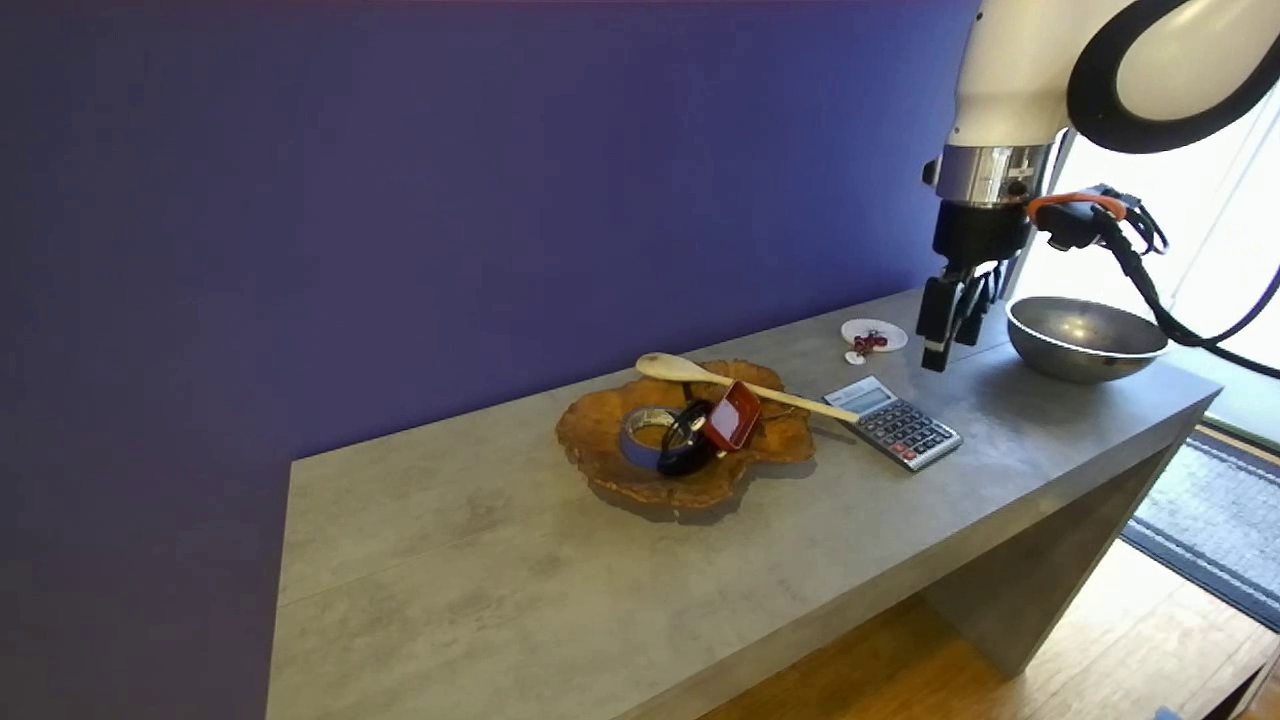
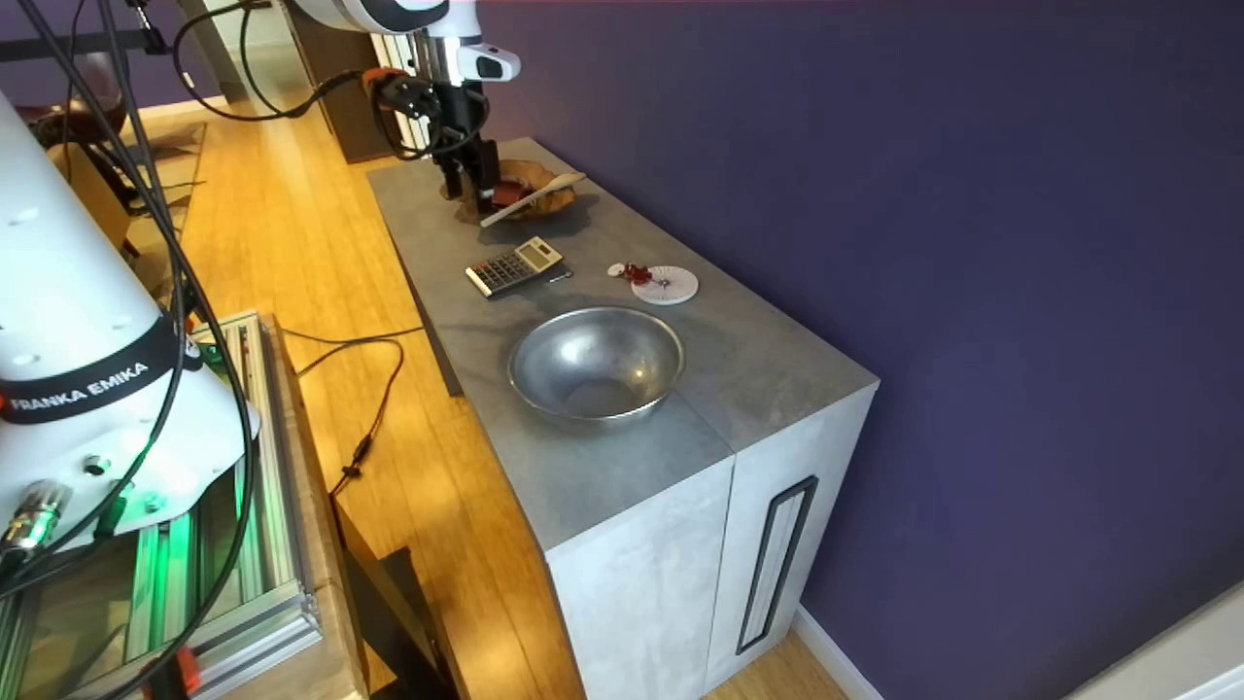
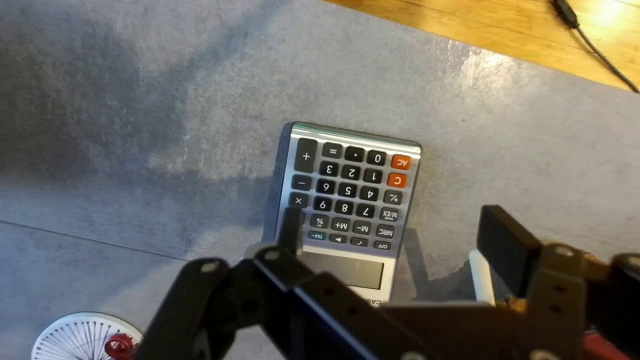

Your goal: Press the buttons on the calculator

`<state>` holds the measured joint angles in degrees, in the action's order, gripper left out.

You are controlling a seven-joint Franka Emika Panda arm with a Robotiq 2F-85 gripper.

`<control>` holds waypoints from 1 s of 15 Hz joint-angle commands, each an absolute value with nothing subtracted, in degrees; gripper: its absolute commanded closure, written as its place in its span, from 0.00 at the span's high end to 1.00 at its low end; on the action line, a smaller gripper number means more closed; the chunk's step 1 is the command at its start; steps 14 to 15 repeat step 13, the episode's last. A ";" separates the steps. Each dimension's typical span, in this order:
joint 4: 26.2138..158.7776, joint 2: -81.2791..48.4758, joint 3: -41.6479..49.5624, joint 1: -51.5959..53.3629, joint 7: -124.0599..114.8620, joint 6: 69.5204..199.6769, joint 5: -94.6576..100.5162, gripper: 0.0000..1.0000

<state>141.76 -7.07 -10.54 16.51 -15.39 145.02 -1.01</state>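
Observation:
The grey calculator (image 1: pixel 893 424) lies flat on the grey tabletop in both exterior views (image 2: pixel 515 266). In the wrist view the calculator (image 3: pixel 345 270) is upside down, its rows of dark buttons (image 3: pixel 346 191) and two orange ones facing up. My gripper (image 1: pixel 952 345) hangs in the air above the table, pointing down; it also shows in an exterior view (image 2: pixel 470 197). In the wrist view the gripper (image 3: pixel 392 222) is open with nothing between its fingers. Its left finger covers a key at the calculator's edge, and its body hides the calculator's lower end. The right finger is beside the calculator.
A wooden dish (image 1: pixel 590 430) holds tape, a red box and a dark object. A wooden spoon (image 1: pixel 790 398) lies across it, handle toward the calculator. A metal bowl (image 2: pixel 598 406) and a white disc with red pieces (image 2: pixel 677 285) stand nearby. The table's front edge drops to the floor.

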 commanded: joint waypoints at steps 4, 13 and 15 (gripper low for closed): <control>144.41 -0.46 -12.22 15.95 -16.72 142.26 -2.26 1.00; 143.01 -0.13 -12.64 15.62 -16.65 141.36 -1.14 1.00; 143.01 -0.13 -12.64 15.62 -16.65 141.36 -1.14 1.00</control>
